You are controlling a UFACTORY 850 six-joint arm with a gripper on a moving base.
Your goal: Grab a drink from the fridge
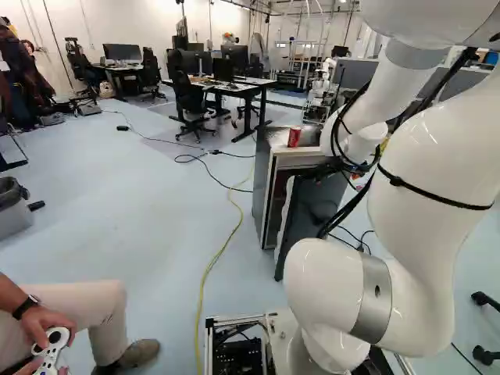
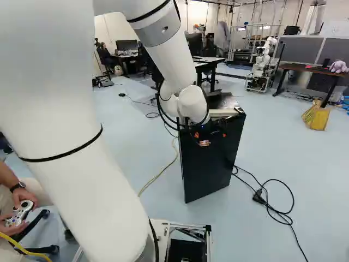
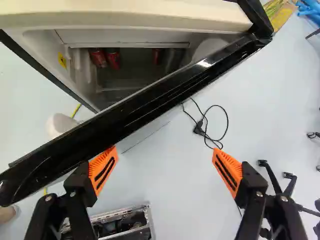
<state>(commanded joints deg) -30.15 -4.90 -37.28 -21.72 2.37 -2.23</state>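
Gripper: fingers spread wide, nothing held between them. Orange pads: facing each other across a broad gap. One finger lies at the black edge of the fridge door; whether it touches cannot be determined. The other finger stands over the floor, apart from the door.

Arm: rises from the base joint and fills the right side of the left base view. In the right base view, the large links occupy the left side; the forearm slopes down from the upper centre to the wrist at the centre. The wrist is lowered to the door, and its camera faces downward over the door edge and the floor.

Fridge: centre of the left base view, right of the middle; door open. Drinks: red cans stand inside, beyond the door edge from the fingers. A further red can stands on the fridge top.

Surroundings: yellow cable on the floor, lower centre of the left base view; coiled black cable, lower right of the right base view; another robot, upper right of that view.
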